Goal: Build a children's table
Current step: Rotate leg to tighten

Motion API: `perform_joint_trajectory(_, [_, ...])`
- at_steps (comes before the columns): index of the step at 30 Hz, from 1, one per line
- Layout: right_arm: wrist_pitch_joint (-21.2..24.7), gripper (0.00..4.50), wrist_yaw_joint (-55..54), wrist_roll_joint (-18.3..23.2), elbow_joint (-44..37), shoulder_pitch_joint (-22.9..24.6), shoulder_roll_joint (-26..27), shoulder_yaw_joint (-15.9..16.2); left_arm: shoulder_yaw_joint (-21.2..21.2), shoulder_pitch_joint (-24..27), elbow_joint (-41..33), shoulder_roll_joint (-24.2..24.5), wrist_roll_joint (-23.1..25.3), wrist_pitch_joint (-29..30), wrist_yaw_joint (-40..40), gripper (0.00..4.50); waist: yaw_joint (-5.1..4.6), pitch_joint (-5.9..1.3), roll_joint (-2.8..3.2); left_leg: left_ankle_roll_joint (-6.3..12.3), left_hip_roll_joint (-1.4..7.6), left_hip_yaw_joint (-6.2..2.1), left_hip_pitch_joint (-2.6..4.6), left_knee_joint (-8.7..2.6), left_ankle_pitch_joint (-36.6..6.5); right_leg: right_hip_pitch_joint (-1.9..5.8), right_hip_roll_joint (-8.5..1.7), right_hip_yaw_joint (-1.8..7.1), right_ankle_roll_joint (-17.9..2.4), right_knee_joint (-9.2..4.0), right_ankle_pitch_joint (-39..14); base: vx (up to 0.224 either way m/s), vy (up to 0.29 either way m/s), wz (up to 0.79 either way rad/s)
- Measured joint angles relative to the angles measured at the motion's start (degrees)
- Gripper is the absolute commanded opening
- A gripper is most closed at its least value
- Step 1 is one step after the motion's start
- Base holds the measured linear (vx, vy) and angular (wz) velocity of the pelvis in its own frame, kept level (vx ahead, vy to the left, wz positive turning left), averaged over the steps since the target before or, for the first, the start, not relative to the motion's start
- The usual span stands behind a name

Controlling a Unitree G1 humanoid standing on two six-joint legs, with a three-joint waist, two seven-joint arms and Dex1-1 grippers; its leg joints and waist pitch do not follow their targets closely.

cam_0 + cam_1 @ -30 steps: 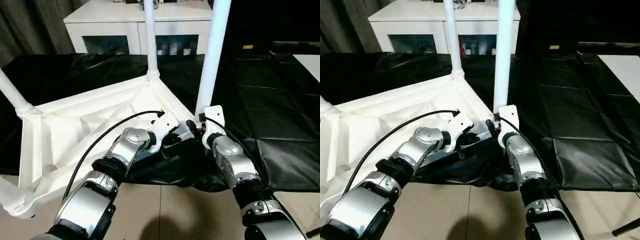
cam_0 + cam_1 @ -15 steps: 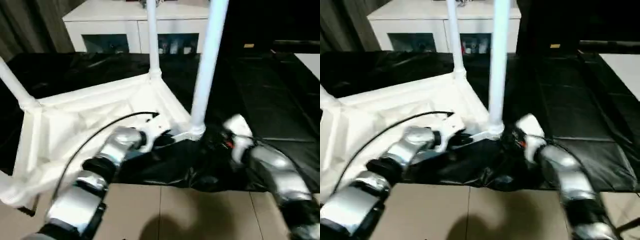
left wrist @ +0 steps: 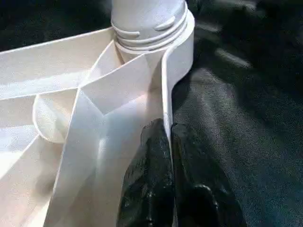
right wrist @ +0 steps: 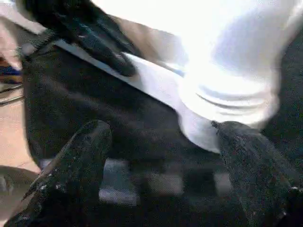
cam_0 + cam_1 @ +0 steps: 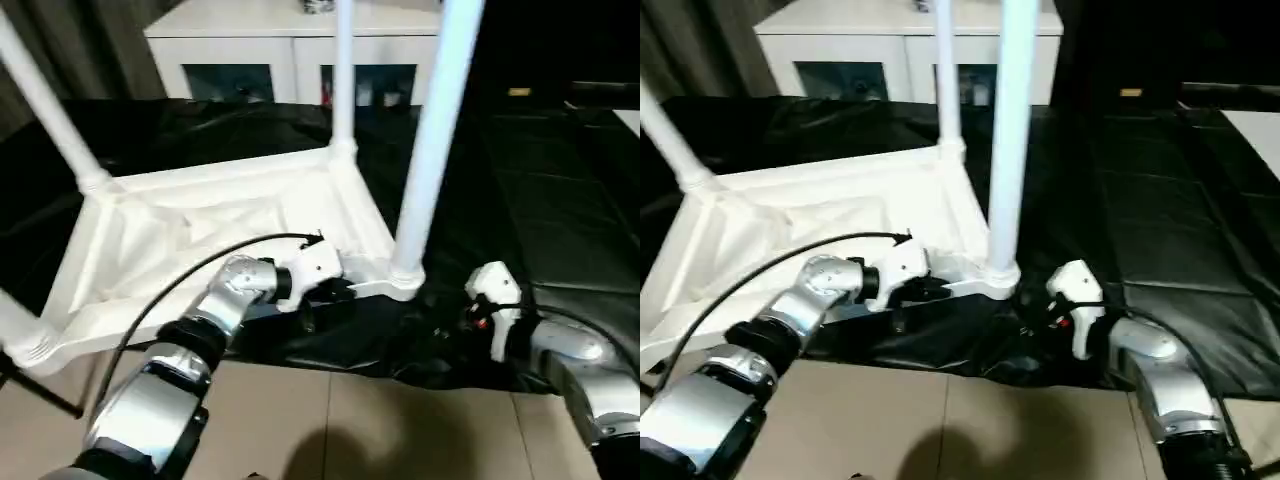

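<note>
I'm pinching the tabletop (image 5: 210, 215) rim with left gripper (image 3: 168, 137); right gripper (image 4: 161, 137), fingers apart, is sitting lower right of upright near leg (image 5: 430, 150).

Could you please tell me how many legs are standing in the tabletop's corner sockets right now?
4 are visible: the near-right leg, the far-right leg, the far-left leg and the near-left leg. The near-left leg is partly cut off.

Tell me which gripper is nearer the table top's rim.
Left. The left gripper is shut on the table top's rim, just below the near corner leg. The right gripper is open, off the rim, beside that leg's base.
</note>
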Motion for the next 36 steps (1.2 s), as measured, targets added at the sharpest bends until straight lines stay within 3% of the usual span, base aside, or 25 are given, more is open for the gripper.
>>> perform_joint_trajectory(1, [-0.03, 3.82, 0.11, -0.07, -0.18, 0.07, -0.04, 0.21, 0.0, -0.05, 0.06, -0.06, 0.01, 0.02, 0.03, 0.55, 0.0, 0.01, -0.02, 0.1, 0.0, 0.17, 0.0, -0.02, 0.06, -0.01, -0.06, 0.04, 0.0, 0.0, 0.0, 0.0, 0.0, 0.0])
perform_joint_trajectory(3, [-0.04, 3.82, 0.86, -0.04, -1.09, 0.63, -0.21, 0.47, 1.16, -0.05, 0.05, -0.29, -1.27, -0.01, -0.12, 0.55, -0.1, 0.03, -0.06, 0.13, 0.0, 0.33, -0.02, 0.0, 0.08, -0.01, -0.15, 0.03, 0.02, 0.02, -0.01, 0.0, 0.0, 0.0])
perform_joint_trajectory(5, [0.36, 3.82, 1.91, 0.31, -2.17, 0.8, -0.23, 1.08, 2.91, -0.12, -0.95, -1.06, -3.81, -0.19, -1.01, 0.9, -0.1, 0.33, -0.67, 0.19, 0.02, 0.36, -0.07, 0.04, 0.12, -0.01, -0.16, -0.01, 0.02, 0.0, -0.01, 0.0, 0.0, 0.0])
perform_joint_trajectory(7, [1.27, 3.82, 2.98, 1.33, -4.76, 0.82, -0.21, 1.16, 3.63, 0.0, -2.47, -1.08, -5.71, 0.47, -2.96, 1.01, -0.2, 0.46, -0.88, 0.24, 0.02, 0.4, -0.11, 0.07, 0.15, -0.03, -0.18, 0.03, 0.0, -0.06, 0.0, 0.0, 0.0, 0.0])
perform_joint_trajectory(10, [3.39, 3.82, 4.1, 3.61, -8.16, 0.8, -0.1, 1.16, 5.77, 1.76, -9.14, 0.6, -9.3, 3.85, -5.93, 1.2, -0.49, 0.5, -0.95, 0.27, 0.05, 0.47, -0.06, 0.08, 0.16, -0.08, -0.19, 0.03, 0.01, -0.05, -0.01, 0.0, 0.0, 0.0])
perform_joint_trajectory(13, [5.05, 3.82, 4.19, 5.02, -9.08, 0.24, 1.35, 1.43, 7.3, 7.02, -21.54, 4.41, -13.97, 13.45, -9.9, 1.34, -0.64, 0.5, -0.94, 0.26, 0.13, 0.56, -0.07, -0.01, 0.16, -0.21, -0.13, 0.03, 0.06, 0.03, -0.1, 0.0, 0.0, 0.0])
perform_joint_trajectory(17, [5.89, 3.82, 3.14, 5.64, -10.12, -0.73, 4.4, 2.4, 7.22, 15.56, -37.92, 14.25, -17.93, 27.4, -16.37, 1.34, -1.12, 0.55, -1.02, 0.22, 0.41, 0.58, -0.12, -0.05, 0.16, -0.47, 0.1, -0.02, 0.04, 0.1, -0.11, 0.0, 0.0, 0.0])
perform_joint_trajectory(20, [6.6, 3.82, 2.47, 5.4, -10.07, -2.47, 5.78, 3.88, 7.16, 19.63, -46.12, 19.19, -18.5, 33.83, -18.36, 1.34, -0.68, 0.59, -1.12, 0.2, 0.43, 0.71, -0.13, -0.05, 0.16, -0.49, 0.11, 0.09, 0.03, 0.15, -0.11, 0.0, 0.0, 0.0])
perform_joint_trajectory(22, [6.67, 3.82, 1.26, 5.25, -10.08, -3.28, 7.28, 4.63, 7.04, 22.85, -51.02, 24.06, -18.15, 38.43, -19.26, 1.34, -1.11, 0.57, -1.17, 0.18, 0.44, 0.69, -0.02, -0.04, 0.15, -0.46, 0.16, 0.14, 0.02, 0.16, -0.1, 0.0, 0.0, 0.0])
perform_joint_trajectory(25, [6.39, 3.82, -0.17, 3.95, -8.92, -4.66, 8.65, 5.47, 7.61, 26.46, -55.06, 27.19, -16.85, 43.01, -18.13, 1.34, -1.45, 0.57, -1.21, 0.17, 0.4, 0.71, -0.04, -0.07, 0.15, -0.43, 0.15, 0.23, 0.03, 0.16, -0.1, 0.0, 0.0, 0.0])
perform_joint_trajectory(36, [1.96, 3.82, -15.73, -1.22, 3.99, -13.56, 12.57, 2.55, 9.47, 31.45, -58.09, 29.47, -10.37, 47.94, -6.46, 1.34, -1.86, 0.53, -1.76, 0.09, 0.17, 0.69, -0.02, 0.04, 0.21, -0.41, 0.15, 0.29, -0.01, 0.39, -0.04, 0.0, 0.0, 0.0])
